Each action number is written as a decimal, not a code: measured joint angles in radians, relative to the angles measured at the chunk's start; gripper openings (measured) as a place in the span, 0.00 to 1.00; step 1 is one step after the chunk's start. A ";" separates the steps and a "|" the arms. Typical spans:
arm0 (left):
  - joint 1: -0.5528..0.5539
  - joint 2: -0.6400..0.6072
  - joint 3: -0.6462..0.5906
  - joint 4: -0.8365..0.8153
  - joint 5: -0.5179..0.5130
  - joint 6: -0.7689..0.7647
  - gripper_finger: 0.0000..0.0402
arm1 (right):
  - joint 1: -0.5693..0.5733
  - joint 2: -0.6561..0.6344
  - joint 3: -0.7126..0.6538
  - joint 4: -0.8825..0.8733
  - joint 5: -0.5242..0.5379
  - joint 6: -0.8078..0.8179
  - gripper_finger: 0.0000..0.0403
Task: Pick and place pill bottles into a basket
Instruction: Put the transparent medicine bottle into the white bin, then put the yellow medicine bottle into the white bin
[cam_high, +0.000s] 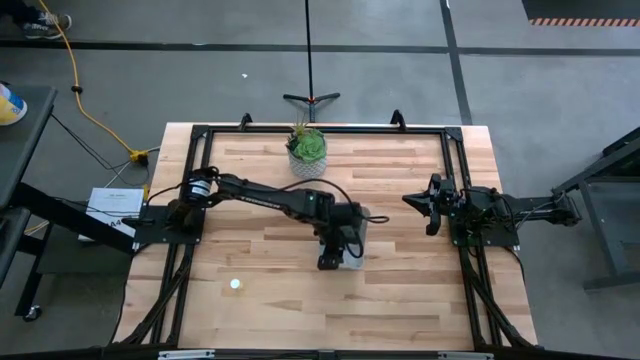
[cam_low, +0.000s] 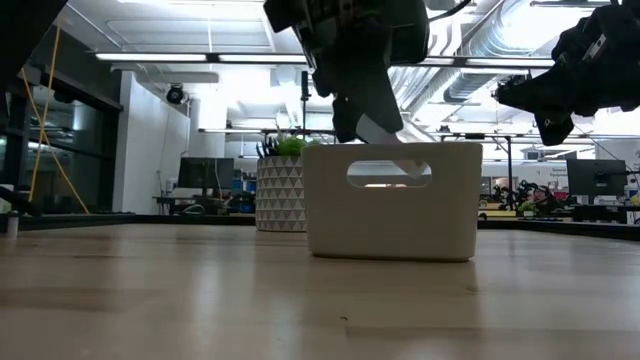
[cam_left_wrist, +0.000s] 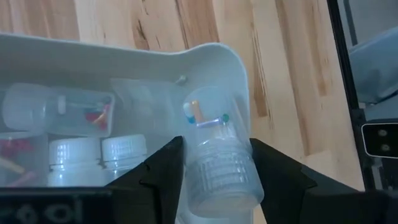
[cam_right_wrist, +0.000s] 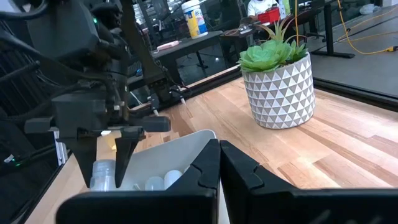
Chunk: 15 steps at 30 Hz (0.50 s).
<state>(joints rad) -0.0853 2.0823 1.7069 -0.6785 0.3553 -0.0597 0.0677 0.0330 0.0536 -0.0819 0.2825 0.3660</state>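
The pale basket (cam_high: 358, 232) stands mid-table; in the low view (cam_low: 393, 225) it shows a handle slot. Several whitish pill bottles (cam_left_wrist: 74, 152) with white caps lie inside it. My left gripper (cam_left_wrist: 216, 142) reaches down into the basket's corner, shut on one translucent pill bottle (cam_left_wrist: 211, 118); the right wrist view also shows this gripper (cam_right_wrist: 109, 163) and its bottle (cam_right_wrist: 104, 175). One more bottle (cam_high: 236, 284) stands alone on the table toward the near left. My right gripper (cam_right_wrist: 219, 163) is shut and empty, raised at the table's right side (cam_high: 432, 207). My left gripper pinches the bottle between its two fingers at the ribbed cap end (cam_left_wrist: 200, 171), one finger (cam_left_wrist: 166, 167) on each side. The fingers come from above, pointing down into the basket. The bottle stands upright, cap up, its base in the basket's corner; whether it rests on the floor is hidden.
A green plant in a white patterned pot (cam_high: 306, 152) stands behind the basket near the far edge. A black frame (cam_high: 320, 128) runs around the table.
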 joint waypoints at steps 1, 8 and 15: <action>0.000 0.000 -0.004 0.004 0.000 0.000 0.52 | 0.000 0.000 0.000 0.000 0.000 0.000 0.00; 0.000 0.000 -0.007 0.004 0.000 -0.001 0.52 | 0.000 0.000 0.000 0.000 -0.001 0.000 0.00; 0.000 0.000 -0.007 -0.003 0.001 -0.023 0.59 | 0.000 0.000 0.000 0.000 -0.001 0.000 0.00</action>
<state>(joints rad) -0.0853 2.0823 1.6997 -0.6811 0.3561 -0.0829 0.0677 0.0330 0.0536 -0.0822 0.2817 0.3660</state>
